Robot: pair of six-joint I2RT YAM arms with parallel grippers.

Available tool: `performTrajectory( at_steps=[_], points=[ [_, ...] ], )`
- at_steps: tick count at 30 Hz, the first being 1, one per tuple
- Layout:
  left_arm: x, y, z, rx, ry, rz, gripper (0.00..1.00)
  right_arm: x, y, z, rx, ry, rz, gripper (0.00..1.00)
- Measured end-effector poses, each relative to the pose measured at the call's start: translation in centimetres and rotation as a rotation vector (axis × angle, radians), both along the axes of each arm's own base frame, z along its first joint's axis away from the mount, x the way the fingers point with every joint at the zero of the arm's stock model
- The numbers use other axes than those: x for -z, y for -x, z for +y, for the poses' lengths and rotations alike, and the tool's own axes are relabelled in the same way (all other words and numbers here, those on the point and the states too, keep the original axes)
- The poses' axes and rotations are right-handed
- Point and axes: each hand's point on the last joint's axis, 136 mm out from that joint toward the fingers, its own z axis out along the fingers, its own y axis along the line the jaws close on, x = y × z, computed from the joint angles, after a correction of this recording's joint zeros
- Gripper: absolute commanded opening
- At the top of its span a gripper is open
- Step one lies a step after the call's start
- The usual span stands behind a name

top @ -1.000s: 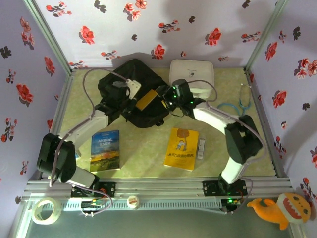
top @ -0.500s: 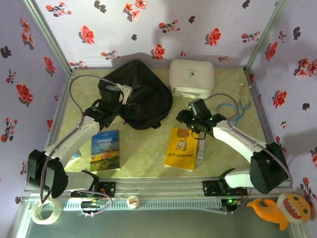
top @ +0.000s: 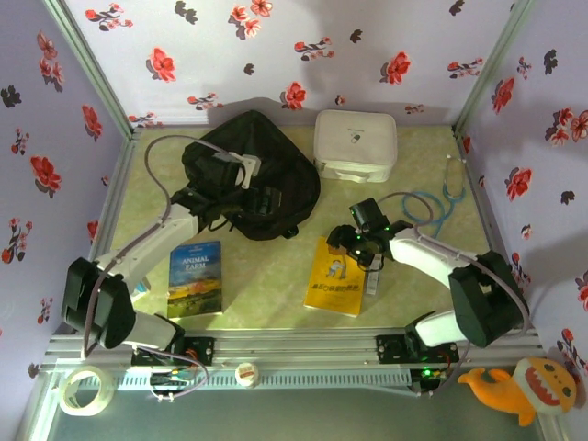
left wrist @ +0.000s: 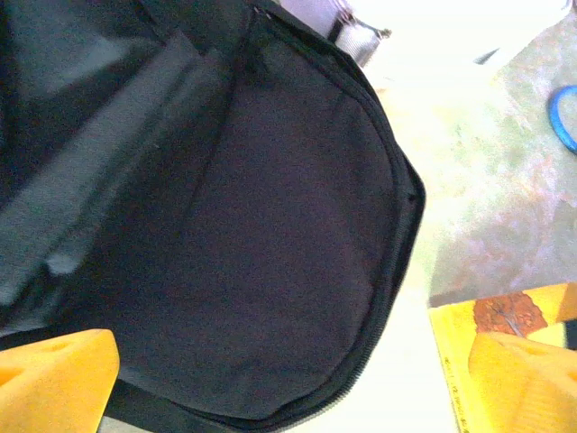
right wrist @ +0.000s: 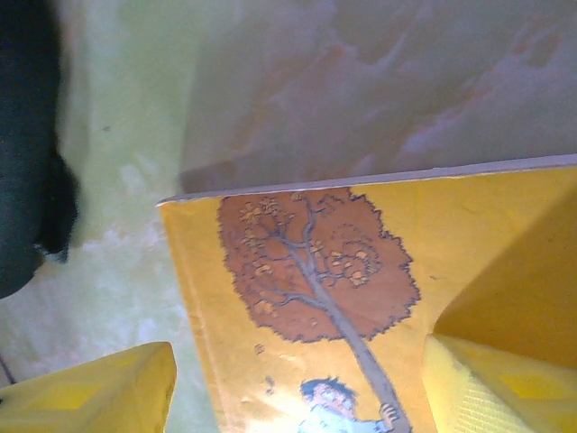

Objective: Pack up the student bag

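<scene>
Student bag (top: 285,197) beneath my wide-open, empty left claw (left wrist: 288,379); yellow book (top: 336,276) beneath my open, empty right claw (right wrist: 297,388); blue book (top: 195,278) likewise unpacked, so most packing apparently remains.

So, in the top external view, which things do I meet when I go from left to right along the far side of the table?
student bag → white zip case → blue cord
</scene>
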Motion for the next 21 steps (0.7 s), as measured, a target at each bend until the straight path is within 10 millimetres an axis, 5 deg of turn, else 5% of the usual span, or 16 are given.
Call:
performTrajectory(
  at_steps=[6,11,16,21],
  points=[
    [0.7,0.4,-1.5,0.003,0.034,0.049,1.0,0.8,-1.1,-0.5,0.005,0.006,-0.026,0.71],
    [0.9,1.0,-3.4,0.0,0.091,0.096,1.0,0.8,-4.3,-1.1,0.013,0.034,-0.085,0.68],
    [2.6,2.7,-6.6,0.034,0.114,0.174,1.0,0.5,-8.1,-1.3,0.028,0.04,-0.135,0.64],
    [4.2,3.9,-10.2,0.082,0.105,0.237,0.96,-1.1,-8.6,-2.0,0.035,0.039,-0.169,0.64]
  ],
)
